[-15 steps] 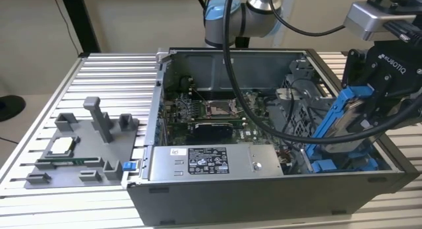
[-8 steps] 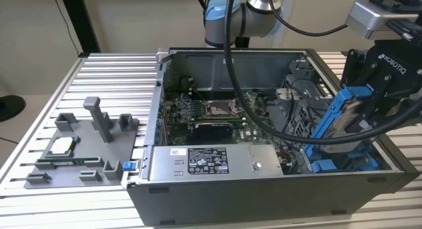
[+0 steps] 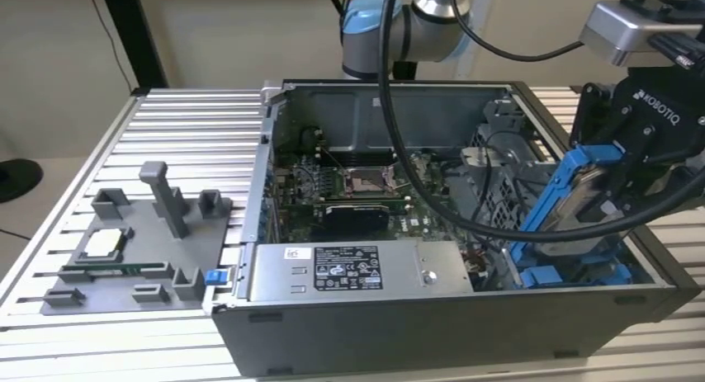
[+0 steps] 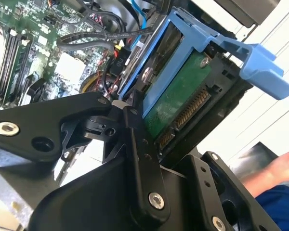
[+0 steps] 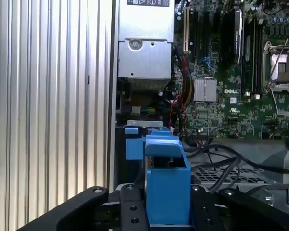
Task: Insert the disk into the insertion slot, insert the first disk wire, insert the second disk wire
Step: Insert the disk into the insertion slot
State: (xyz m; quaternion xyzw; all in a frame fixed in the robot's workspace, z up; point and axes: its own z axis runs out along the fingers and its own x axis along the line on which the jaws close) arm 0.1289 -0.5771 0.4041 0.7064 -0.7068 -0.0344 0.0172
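Firmly pinched, the disk (image 3: 567,192) sits between the 2 black fingers (image 4: 137,144) of the gripper (image 3: 612,196). The fingers press on opposite sides of its bright blue carrier frame, with no gap showing.

In the exterior view the disk hangs tilted. Its upper end leans toward the exterior view's right and its lower end dips into the open computer case (image 3: 441,337). It is over the insertion slot (image 3: 501,184), a grey perforated sheet-metal bay at the end of the case on the exterior view's right, and is not seated in it.

In the second wrist view the disk (image 4: 183,91) shows its green circuit board and a row of connector pins. 1 blue tab of the frame juts out past the gripper (image 4: 183,113).

In the first wrist view the blue-framed disk (image 5: 166,178) fills the space between the fingers (image 5: 130,214) of the gripper (image 5: 166,219). Dark cables and perforated grey metal lie beyond it.

Inside the case a green motherboard (image 3: 352,196) with a square silver CPU socket (image 3: 361,181) lies flat. A grey labelled power supply box (image 3: 352,268) sits along the near wall.

The case rests on a ribbed aluminium table (image 3: 187,126). A grey parts fixture (image 3: 132,250) lies right beside it, toward the exterior view's left.
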